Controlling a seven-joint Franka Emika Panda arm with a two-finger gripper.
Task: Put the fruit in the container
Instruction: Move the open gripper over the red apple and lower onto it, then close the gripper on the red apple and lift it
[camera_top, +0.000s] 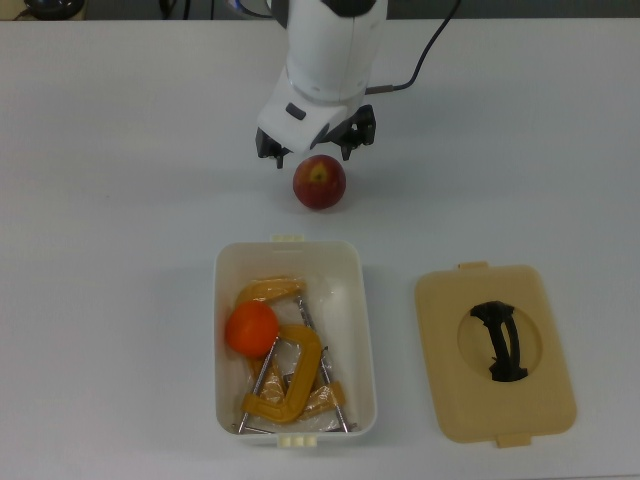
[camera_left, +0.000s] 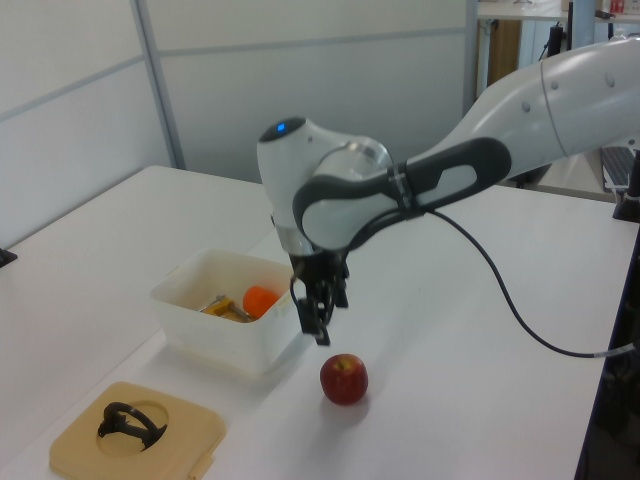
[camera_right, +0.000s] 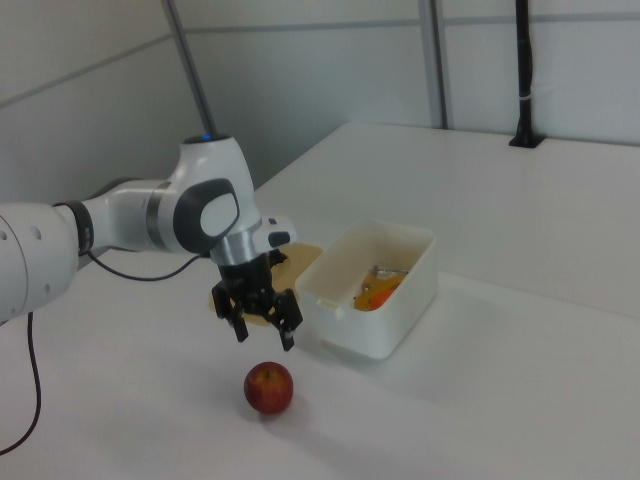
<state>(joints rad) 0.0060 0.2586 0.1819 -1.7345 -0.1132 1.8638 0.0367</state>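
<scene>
The orange fruit (camera_top: 250, 329) lies inside the cream-white container (camera_top: 366, 330), at the top view's left, against yellow clamps (camera_top: 285, 385). It also shows in the container (camera_left: 228, 335) as an orange ball (camera_left: 262, 300) and in the right view (camera_right: 375, 295). The dark red fruit (camera_top: 319, 182) with a yellow patch rests on the table beyond the container's short end. My gripper (camera_top: 313, 157) hangs open just above it, fingers spread to either side and holding nothing. The left view has the gripper (camera_left: 318, 320) above the red fruit (camera_left: 344, 379); so does the right view, gripper (camera_right: 265, 335) over fruit (camera_right: 269, 387).
A flat tan lid (camera_top: 495, 352) with a black handle lies on the table at the top view's right of the container. A black cable (camera_top: 430, 50) trails from the arm across the white table. The arm's white body rises over the table's far side.
</scene>
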